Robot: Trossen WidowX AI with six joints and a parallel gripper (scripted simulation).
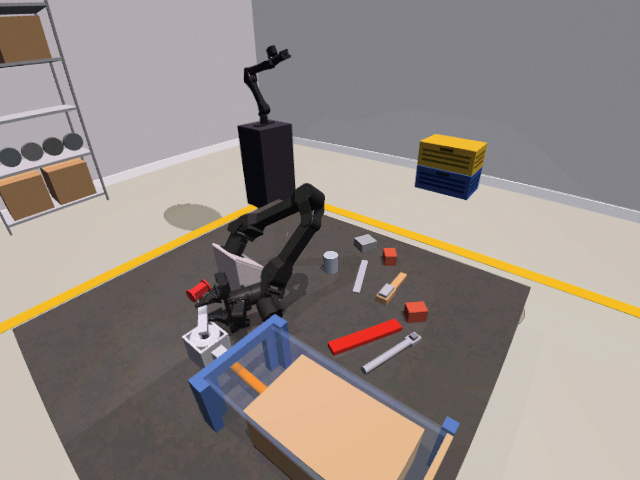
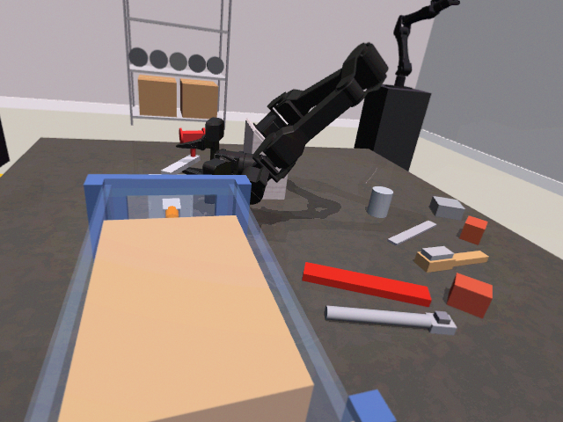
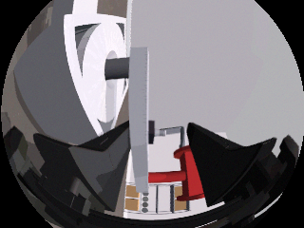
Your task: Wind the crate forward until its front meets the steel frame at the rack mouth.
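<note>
The winch [image 1: 199, 352] [image 3: 97, 62] has the white crank arm [image 1: 203, 320] [image 2: 180, 164] [image 3: 139, 104] above its top. In the wrist view the dark key [image 3: 117, 68] runs from the arm to the drum's centre. The handle's red knob [image 1: 197, 290] [image 2: 192, 134] [image 3: 191, 176] lies roughly level at the arm's outer end. My gripper [image 1: 204, 311] [image 2: 181, 158] [image 3: 161, 125] is part open, with its fingers around the handle's outer end, not closed on it. The crate [image 1: 336, 408] [image 2: 181, 294] sits flat, its front apart from the blue frame [image 1: 236, 349] [image 2: 168, 181]; the orange strap [image 1: 248, 377] [image 2: 171, 212] spans the gap.
A pale panel [image 1: 232, 268] stands behind the gripper. A red bar [image 1: 364, 336] [image 2: 366, 283], a grey wrench-like tool [image 1: 390, 353] [image 2: 386, 316], a brush-like tool [image 1: 391, 288] [image 2: 449, 258], a grey cylinder [image 1: 330, 262] [image 2: 380, 201] and red blocks lie right of the rack.
</note>
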